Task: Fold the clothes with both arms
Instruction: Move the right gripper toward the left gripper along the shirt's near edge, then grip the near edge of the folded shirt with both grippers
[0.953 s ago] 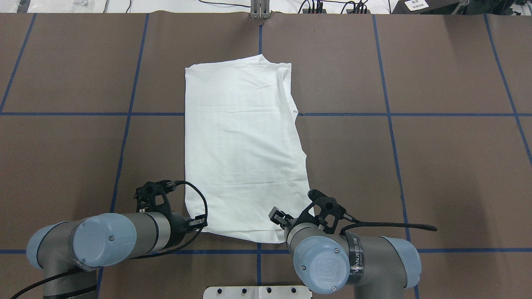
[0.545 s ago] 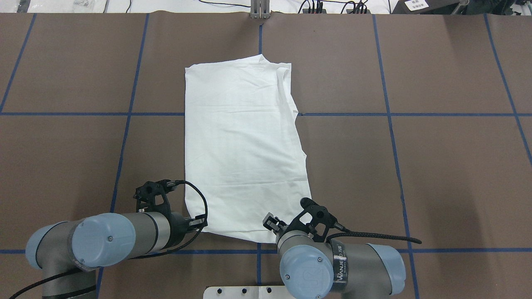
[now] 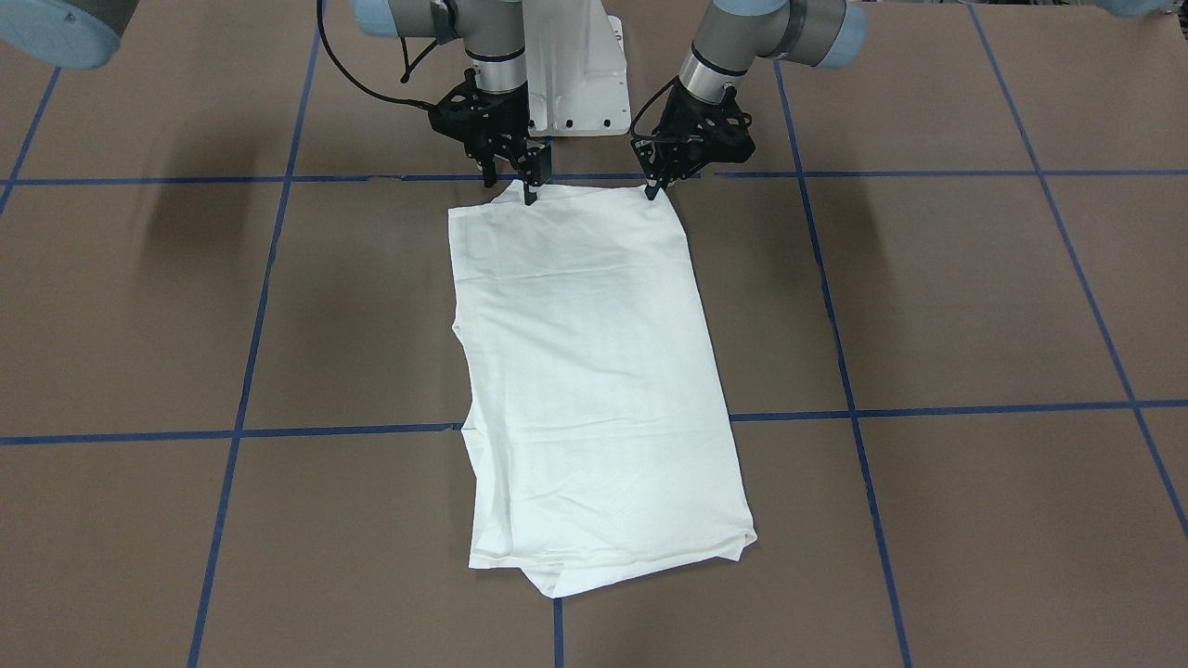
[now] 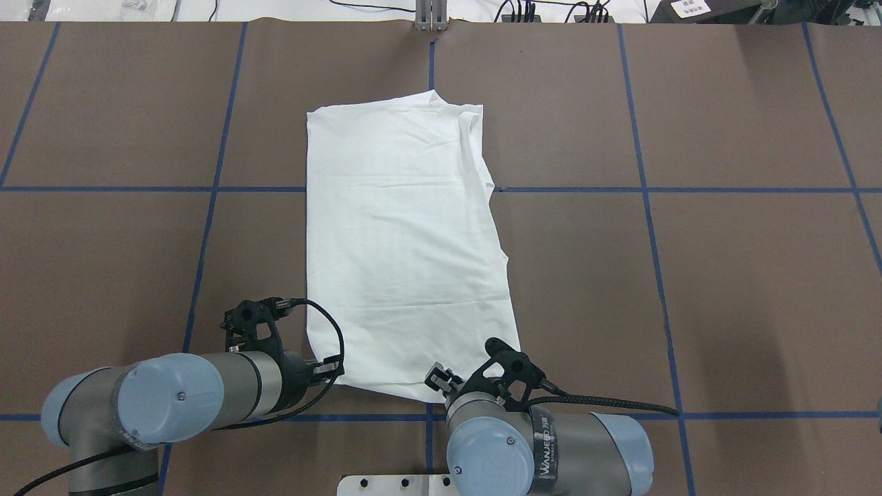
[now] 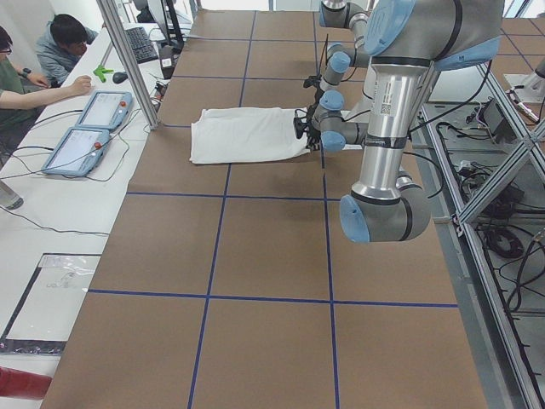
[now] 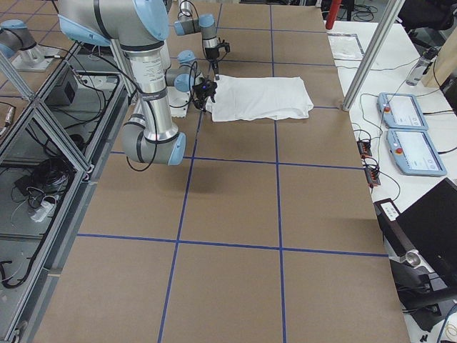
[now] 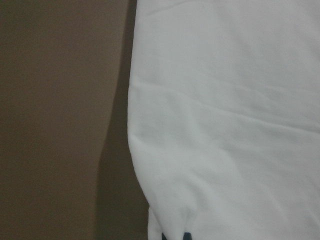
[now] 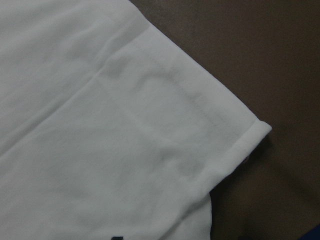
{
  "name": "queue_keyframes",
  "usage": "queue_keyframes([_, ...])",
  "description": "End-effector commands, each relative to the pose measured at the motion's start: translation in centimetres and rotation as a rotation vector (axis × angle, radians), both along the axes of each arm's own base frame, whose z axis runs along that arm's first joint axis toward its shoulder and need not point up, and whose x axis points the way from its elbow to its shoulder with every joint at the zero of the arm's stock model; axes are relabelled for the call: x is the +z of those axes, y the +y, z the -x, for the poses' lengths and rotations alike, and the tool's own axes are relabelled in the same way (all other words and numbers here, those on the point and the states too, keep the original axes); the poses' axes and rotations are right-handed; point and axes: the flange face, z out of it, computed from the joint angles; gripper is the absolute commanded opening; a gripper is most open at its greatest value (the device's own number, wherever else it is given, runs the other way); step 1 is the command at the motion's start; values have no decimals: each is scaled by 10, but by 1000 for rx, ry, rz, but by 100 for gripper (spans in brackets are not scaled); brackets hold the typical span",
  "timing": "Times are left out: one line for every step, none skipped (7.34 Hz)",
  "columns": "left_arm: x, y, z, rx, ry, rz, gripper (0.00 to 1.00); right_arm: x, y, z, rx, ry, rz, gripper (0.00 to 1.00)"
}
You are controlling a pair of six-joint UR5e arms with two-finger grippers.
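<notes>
The clothes are one white shirt (image 4: 406, 241) folded into a long strip, lying flat along the table's middle (image 3: 594, 371). My left gripper (image 3: 654, 192) stands at the strip's near corner on my left. In the left wrist view the cloth (image 7: 225, 125) puckers into its fingertips, so it is shut on the shirt. My right gripper (image 3: 529, 193) sits on the near hem, a little inside the corner on my right. The hem rises in a small peak there. In the right wrist view the hem corner (image 8: 250, 130) hangs just off the table, and cloth hides most of the fingers.
The brown table (image 4: 689, 275) is marked with blue tape lines (image 4: 648, 207). My white base plate (image 3: 575, 83) lies just behind the grippers. Two people (image 5: 51, 51) sit beside control tablets (image 5: 85, 128) past the far edge, where a metal post (image 5: 132, 60) rises.
My right arm has swung toward my left and back toward the base, taking its gripper along the near hem. The left arm and the rest of the shirt have stayed still.
</notes>
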Motion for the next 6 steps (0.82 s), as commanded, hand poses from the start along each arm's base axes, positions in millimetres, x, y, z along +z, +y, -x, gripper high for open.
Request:
queue_keyframes([-3,0,3,-1,7,-3,0,-1,1,0,0,-8,1,65])
queue_keyframes([-4,0,4,-1,10,-4,0,-2,1,0,0,-9,1,64])
queue_keyframes([-4,0,5,-1,10,-4,0,-2,-1,0,3,-11,1,63])
queue_keyframes([-5,0,5,0,11,-3,0,-2,-2,-1,4,-12,0,63])
queue_keyframes([-6,0,5,-1,13,-4,0,-2,-3,-1,6,-12,0,63])
queue_keyframes([-6,0,5,-1,13,-4,0,-2,-4,-1,7,-16,0,55])
